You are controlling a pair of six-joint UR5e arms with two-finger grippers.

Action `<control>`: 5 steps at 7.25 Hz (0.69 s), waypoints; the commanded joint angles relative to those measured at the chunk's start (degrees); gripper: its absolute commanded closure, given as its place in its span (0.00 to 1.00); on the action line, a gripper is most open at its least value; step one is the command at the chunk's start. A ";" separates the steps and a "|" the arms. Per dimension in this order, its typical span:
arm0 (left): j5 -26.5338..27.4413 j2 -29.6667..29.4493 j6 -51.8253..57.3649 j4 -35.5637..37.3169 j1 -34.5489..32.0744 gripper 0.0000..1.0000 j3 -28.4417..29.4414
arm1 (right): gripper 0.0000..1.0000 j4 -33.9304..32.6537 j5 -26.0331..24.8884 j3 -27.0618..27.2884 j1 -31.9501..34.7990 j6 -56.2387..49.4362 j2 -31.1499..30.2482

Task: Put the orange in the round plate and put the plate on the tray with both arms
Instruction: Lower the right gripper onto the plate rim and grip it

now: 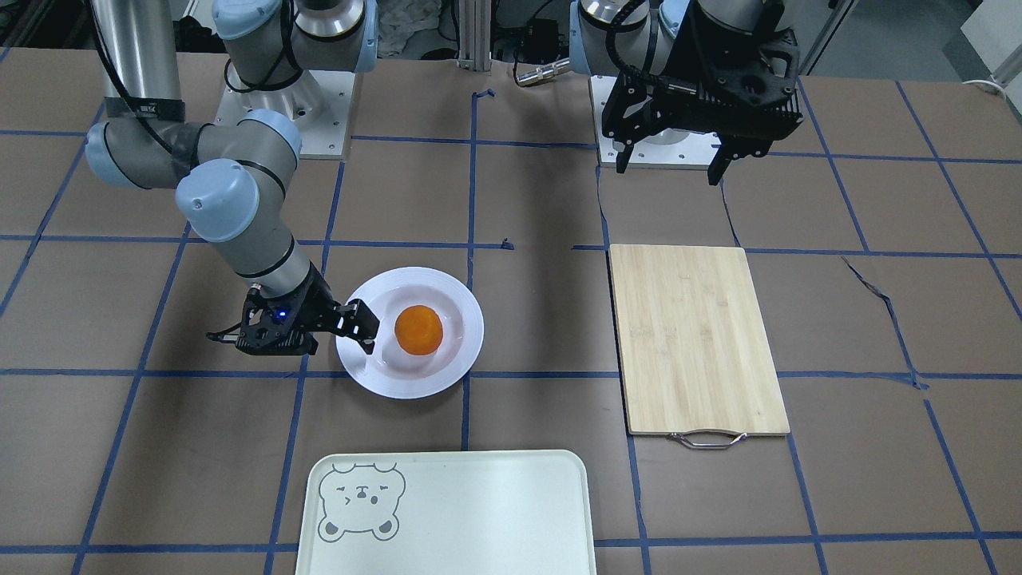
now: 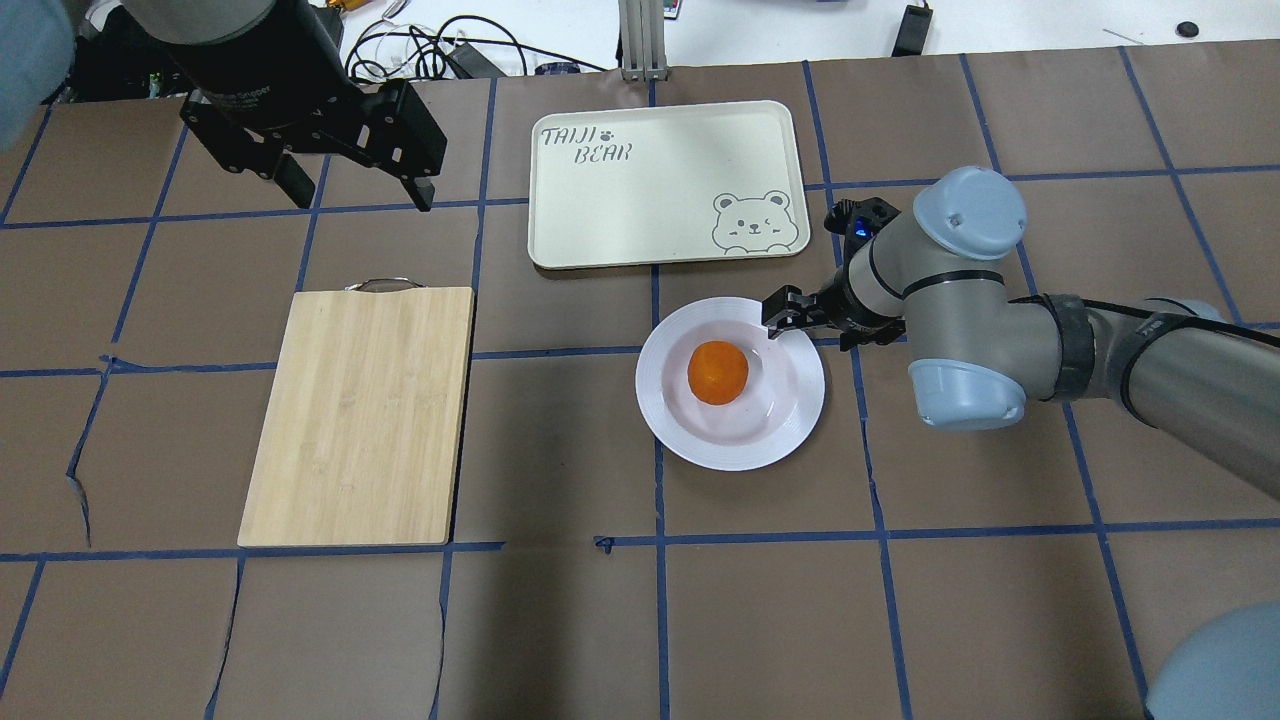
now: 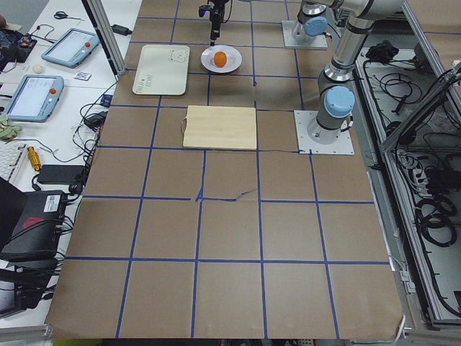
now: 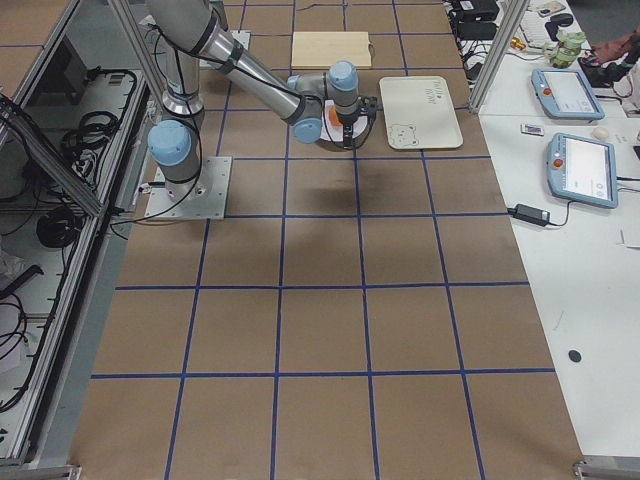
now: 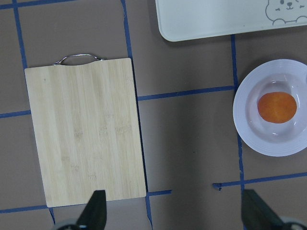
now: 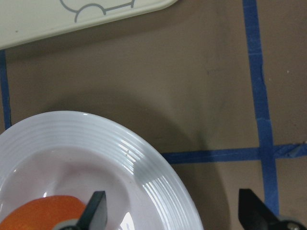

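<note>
The brown, blue-taped surface (image 2: 560, 620) carries a plate (image 2: 730, 458), a tray (image 2: 650, 200) and a bamboo board (image 2: 360, 410), all apart.

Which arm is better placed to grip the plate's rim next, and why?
Right: the right hand, open, straddles the round plate's rim; the left hand hangs open far off, beyond the cutting board.

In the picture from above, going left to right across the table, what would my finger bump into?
First the bamboo cutting board → the round plate, with the orange in it → the right arm. I skip the tray: it overlaps the plate sideways.
</note>
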 commanded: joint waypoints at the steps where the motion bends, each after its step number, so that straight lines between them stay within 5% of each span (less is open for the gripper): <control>1: -0.02 0.00 0.00 0.00 0.00 0.00 -0.01 | 0.11 -0.08 0.09 1.48 0.00 0.06 0.37; 5: -0.02 0.36 0.00 0.00 -0.09 0.00 -0.28 | 0.23 0.01 0.35 2.81 0.00 0.32 1.33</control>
